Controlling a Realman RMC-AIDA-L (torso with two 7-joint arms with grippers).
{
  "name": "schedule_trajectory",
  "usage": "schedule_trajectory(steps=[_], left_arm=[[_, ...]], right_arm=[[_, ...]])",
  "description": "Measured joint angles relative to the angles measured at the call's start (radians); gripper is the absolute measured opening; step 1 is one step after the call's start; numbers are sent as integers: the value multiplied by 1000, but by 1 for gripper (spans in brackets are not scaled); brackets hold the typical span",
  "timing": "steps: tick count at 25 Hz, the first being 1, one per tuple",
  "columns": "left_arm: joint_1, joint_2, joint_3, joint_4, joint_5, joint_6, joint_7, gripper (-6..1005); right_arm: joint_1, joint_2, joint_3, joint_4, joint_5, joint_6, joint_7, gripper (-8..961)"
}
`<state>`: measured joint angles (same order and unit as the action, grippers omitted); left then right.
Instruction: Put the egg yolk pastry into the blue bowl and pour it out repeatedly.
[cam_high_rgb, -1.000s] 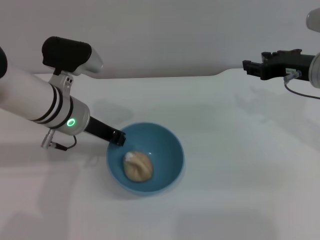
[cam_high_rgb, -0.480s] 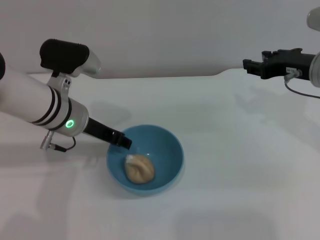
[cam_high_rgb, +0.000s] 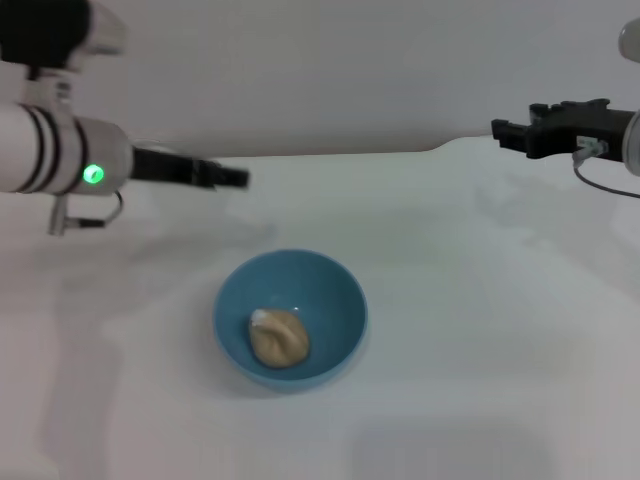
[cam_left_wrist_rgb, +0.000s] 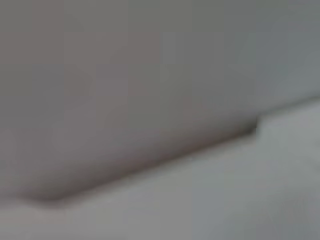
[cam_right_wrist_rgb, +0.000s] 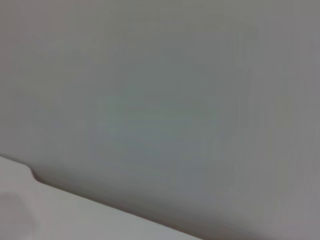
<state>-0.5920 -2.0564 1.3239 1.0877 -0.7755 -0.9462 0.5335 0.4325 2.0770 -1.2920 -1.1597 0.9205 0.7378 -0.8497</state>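
- Your left hand (cam_high_rgb: 232, 178) hangs above the counter (cam_high_rgb: 480, 320) at the far left, up and away from the bowl and touching nothing. Its fingers show only as one dark blurred bar, so you cannot tell whether they are spread or closed.
- Your left wrist view gives only a blurred wall and counter edge; none of that hand's fingers appear there.
- The blue bowl (cam_high_rgb: 340, 290) stands upright on the counter near the middle, well apart from both hands.
- The egg yolk pastry (cam_high_rgb: 279, 336) lies inside the bowl, on its bottom toward the near side. A small pale patch at its upper left edge is too small to make out.
- Your right hand (cam_high_rgb: 497, 128) is parked at the far right, high over the counter's back edge; its arm is cut off by the frame. You cannot tell how its fingers stand.
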Motion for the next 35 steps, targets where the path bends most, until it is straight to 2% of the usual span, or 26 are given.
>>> schedule_trajectory(steps=[5,8,9,10,14,18,22,25,26,30,35], left_arm=[[166,-2,48,62,-121,311,125,807],[265,-1,124,64,-215,523,227,806],[312,-1,187,62,-235,653,290,805],[312,-1,187,62,-235,653,290,804],[373,3,326,49,-239,865,331,801],[384,5,420,11,-236,983,332,800],[342,3,476,-46,-241,1037,325,801],[315,2,561,-89,-241,1154,299,800],[311,2,603,-109,-237,1229,278,800],[309,5,731,-206,-182,1493,139,800],[323,4,744,-330,-58,1670,-126,801]], right_arm=[[-14,0,-8,44,0,-125,-5,504],[-28,0,-32,74,1,-226,-7,504],[-35,0,-60,93,4,-302,-8,504],[-39,0,-77,101,8,-343,-9,505],[-48,0,-128,119,28,-442,-9,505],[-51,0,-219,135,66,-551,-10,505],[-48,0,-328,142,75,-646,-10,505],[-47,2,-414,143,77,-731,-5,505],[-50,4,-441,145,77,-762,-2,505],[-74,10,-545,169,78,-919,22,505],[-83,7,-675,260,75,-1135,187,505]])
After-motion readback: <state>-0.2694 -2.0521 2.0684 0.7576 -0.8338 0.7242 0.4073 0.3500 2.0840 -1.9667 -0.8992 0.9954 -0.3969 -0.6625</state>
